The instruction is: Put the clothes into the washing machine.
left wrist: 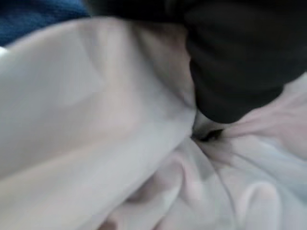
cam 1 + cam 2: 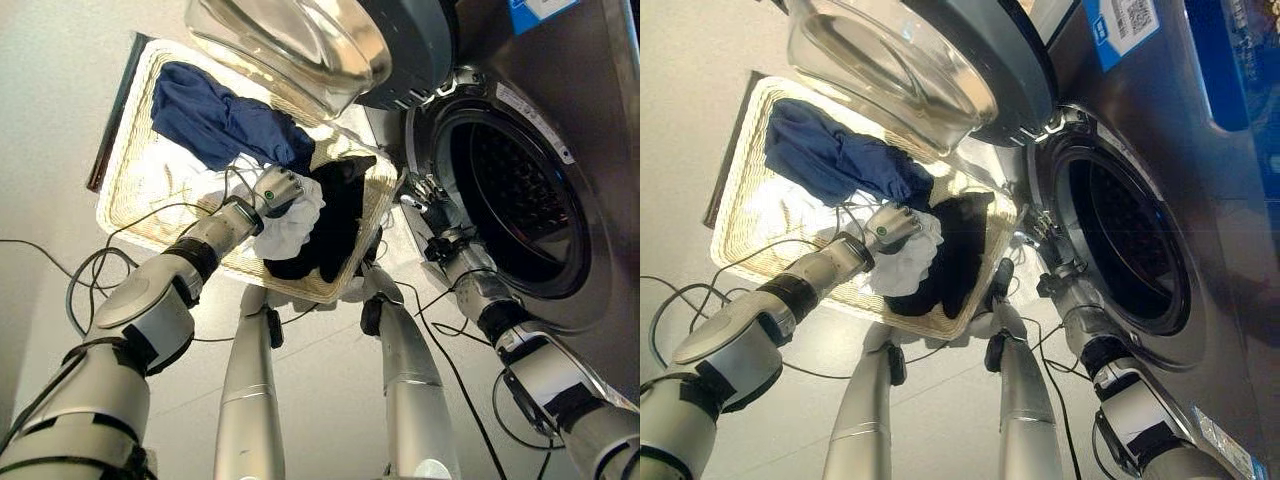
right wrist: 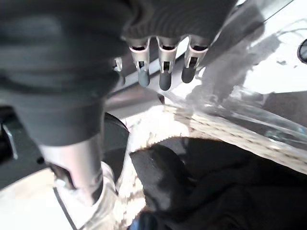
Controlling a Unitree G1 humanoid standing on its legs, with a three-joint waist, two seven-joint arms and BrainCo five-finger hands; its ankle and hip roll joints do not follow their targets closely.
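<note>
Down in the basket (image 2: 125, 195), left hand (image 2: 278, 190) presses into white cloth (image 2: 290, 232).

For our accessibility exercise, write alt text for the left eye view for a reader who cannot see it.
The robot's left hand presses into a white garment in a wicker laundry basket, beside dark blue and black clothes. Its right hand hovers by the washing machine's open drum.
</note>
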